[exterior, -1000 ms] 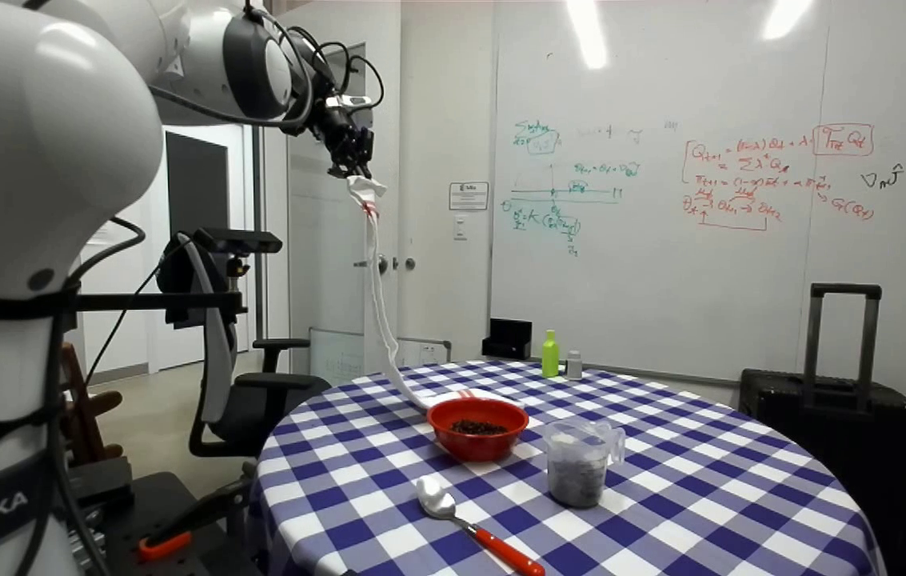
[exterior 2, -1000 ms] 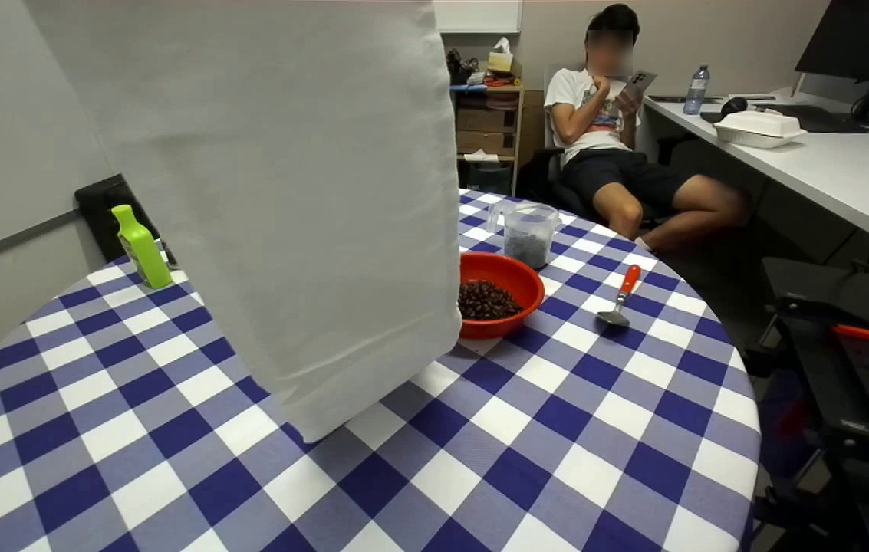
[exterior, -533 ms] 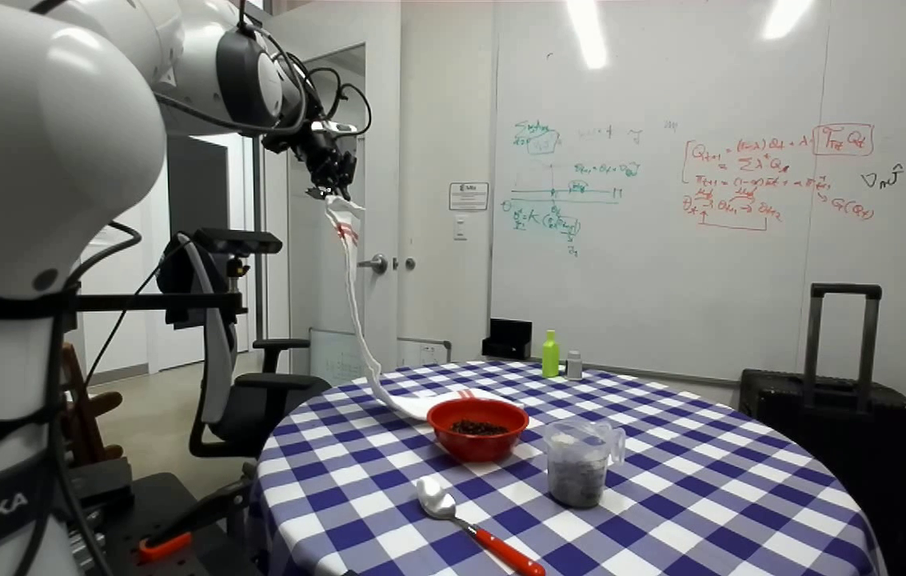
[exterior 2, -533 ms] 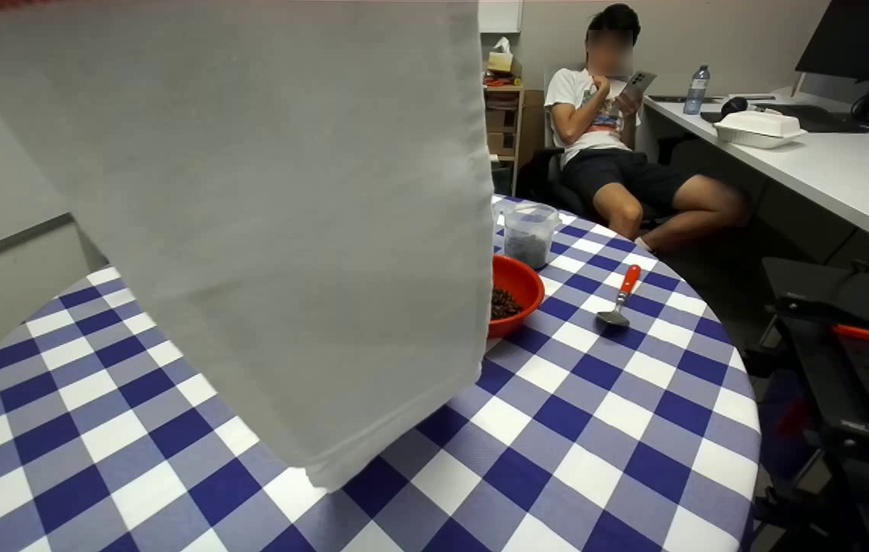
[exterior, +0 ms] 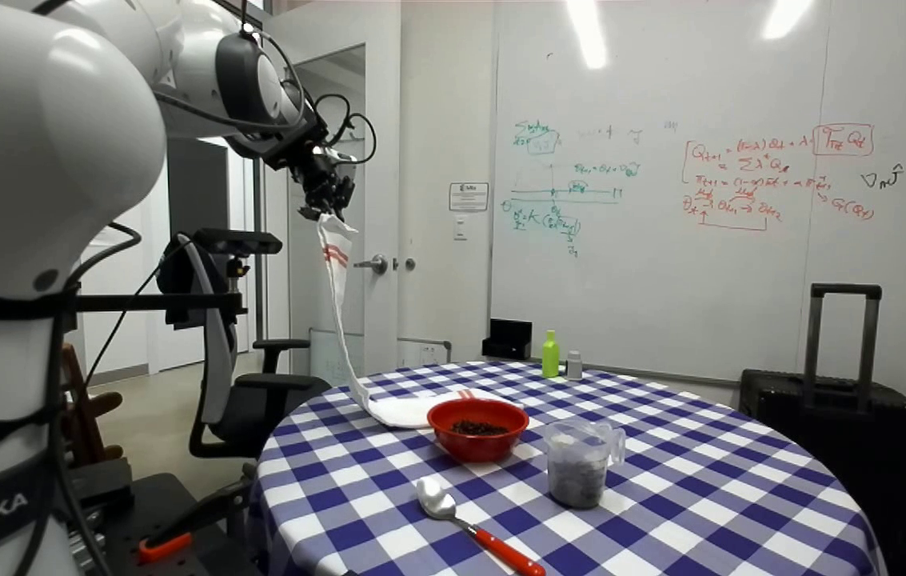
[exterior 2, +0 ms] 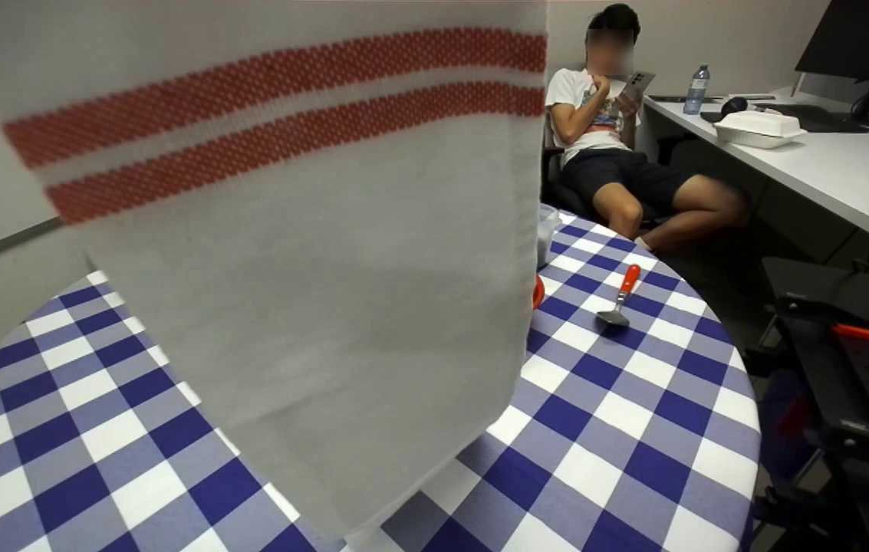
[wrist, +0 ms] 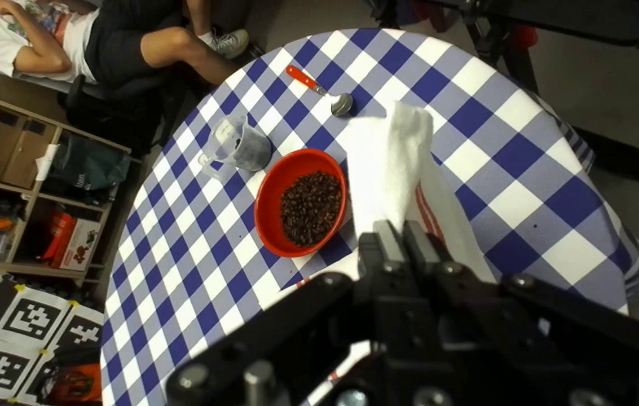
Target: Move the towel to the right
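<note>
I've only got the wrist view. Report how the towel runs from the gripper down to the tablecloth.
Observer: In an exterior view, the towel hangs in a long drop from the gripper, then bends to lie along the tablecloth.
Operator: List what stands on it outside my picture.
Observer: A green bottle and a small jar, side by side.
Operator: Now tell me what I'm missing off to the side.
Observer: The seated person is holding a phone.
</note>
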Robot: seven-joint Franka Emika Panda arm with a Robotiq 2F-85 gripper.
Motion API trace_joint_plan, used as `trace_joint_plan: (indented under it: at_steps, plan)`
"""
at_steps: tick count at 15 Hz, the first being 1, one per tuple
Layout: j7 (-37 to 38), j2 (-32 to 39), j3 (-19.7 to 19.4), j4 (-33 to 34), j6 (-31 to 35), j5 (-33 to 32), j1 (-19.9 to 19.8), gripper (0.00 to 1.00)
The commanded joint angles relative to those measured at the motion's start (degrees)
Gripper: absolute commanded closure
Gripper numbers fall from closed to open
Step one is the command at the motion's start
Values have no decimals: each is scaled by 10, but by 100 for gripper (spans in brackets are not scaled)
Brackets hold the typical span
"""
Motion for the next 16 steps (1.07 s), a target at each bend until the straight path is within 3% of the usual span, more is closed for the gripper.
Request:
trace_joint_plan:
  at_steps: [1,5,7,11,16]
  plan:
    - [-31,20,-2,7,-1,5,-18,96]
    - [-42,66,-14,60,-16,-7,-38,96]
    - [-34,65,-16,41,0,-17,-50,96]
    - [-33,97,-22,69,4,-24,-73,96]
    - [-5,141,-20,136,23,-4,-109,96]
